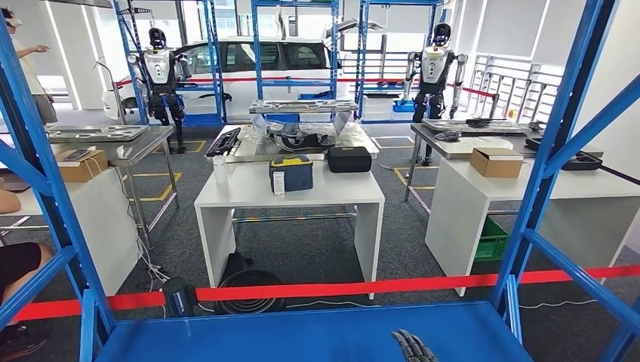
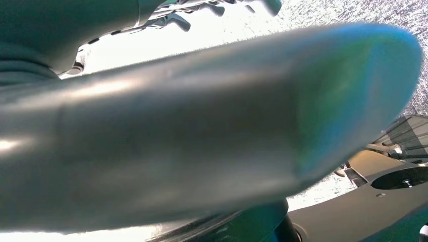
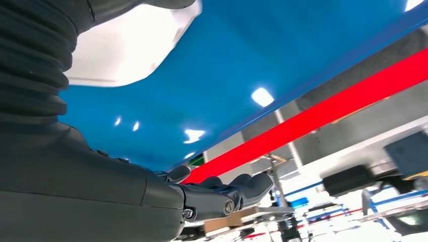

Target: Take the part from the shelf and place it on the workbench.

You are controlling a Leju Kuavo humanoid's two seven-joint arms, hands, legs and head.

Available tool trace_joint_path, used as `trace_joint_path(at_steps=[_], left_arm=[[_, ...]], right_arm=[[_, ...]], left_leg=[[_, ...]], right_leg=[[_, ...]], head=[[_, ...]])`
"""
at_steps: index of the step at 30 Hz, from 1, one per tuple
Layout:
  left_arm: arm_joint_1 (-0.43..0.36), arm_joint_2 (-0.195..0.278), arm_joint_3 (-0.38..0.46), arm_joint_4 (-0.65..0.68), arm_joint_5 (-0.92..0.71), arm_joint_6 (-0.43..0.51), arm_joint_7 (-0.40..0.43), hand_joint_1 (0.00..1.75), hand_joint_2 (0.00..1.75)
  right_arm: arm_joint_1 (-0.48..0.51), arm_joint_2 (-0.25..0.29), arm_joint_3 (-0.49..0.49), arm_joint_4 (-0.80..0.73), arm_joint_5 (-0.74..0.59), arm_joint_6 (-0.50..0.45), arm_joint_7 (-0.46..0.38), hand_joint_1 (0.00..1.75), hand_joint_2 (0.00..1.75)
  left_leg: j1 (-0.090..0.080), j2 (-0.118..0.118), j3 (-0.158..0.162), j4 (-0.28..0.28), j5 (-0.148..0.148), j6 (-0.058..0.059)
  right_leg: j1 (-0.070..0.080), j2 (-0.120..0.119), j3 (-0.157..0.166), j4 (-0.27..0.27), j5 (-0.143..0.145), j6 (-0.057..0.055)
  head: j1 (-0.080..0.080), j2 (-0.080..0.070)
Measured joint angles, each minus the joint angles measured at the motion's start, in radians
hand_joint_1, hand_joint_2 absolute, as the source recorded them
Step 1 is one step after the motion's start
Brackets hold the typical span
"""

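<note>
Head camera looks forward and down over the blue shelf (image 1: 302,332); the right wrist camera views it close up.

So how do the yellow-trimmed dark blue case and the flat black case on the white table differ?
The yellow-trimmed dark blue case stands upright and tall; the flat black case lies low and wide. The blue case carries yellow trim along its top, while the black case is plain. The blue case sits nearer the camera, with a small white item at its front corner; the black case sits behind, to its right. Both rest on the white table and look closed.
</note>
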Motion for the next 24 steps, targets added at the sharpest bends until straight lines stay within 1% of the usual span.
trace_joint_path(at_steps=[4,11,18,24], left_arm=[[-0.001,0.0,0.005,0.0,-0.004,0.002,0.001,0.0,0.0],[-0.001,-0.001,0.016,0.0,-0.005,0.014,0.004,0.0,0.0],[-0.001,-0.002,0.017,0.0,-0.007,0.014,0.005,0.0,0.0],[-0.001,-0.004,0.022,0.0,-0.009,0.018,0.01,0.0,0.0]], right_arm=[[-0.024,0.016,0.036,0.006,-0.002,0.016,0.013,0.0,1.75],[-0.06,0.052,0.105,0.03,0.112,0.018,0.127,0.0,1.75],[-0.073,0.077,0.137,0.048,0.132,0.033,0.157,0.0,1.75],[-0.057,0.095,0.16,0.053,0.229,0.08,0.262,0.0,1.75]], left_leg=[[0.0,0.0,0.0,0.0,0.0,0.0],[0.0,0.0,0.0,0.0,0.0,0.0],[0.0,-0.001,0.0,0.0,0.0,0.0],[0.0,-0.001,0.0,0.0,0.0,0.0]], right_leg=[[0.0,0.0,0.0,0.0,0.0,0.0],[0.0,0.0,0.0,0.001,0.0,0.0],[0.0,0.0,0.0,0.001,-0.001,-0.001],[0.0,0.0,0.0,0.001,-0.001,-0.001]], head=[[0.0,0.0],[0.0,0.0],[0.0,0.0],[0.0,0.0]])
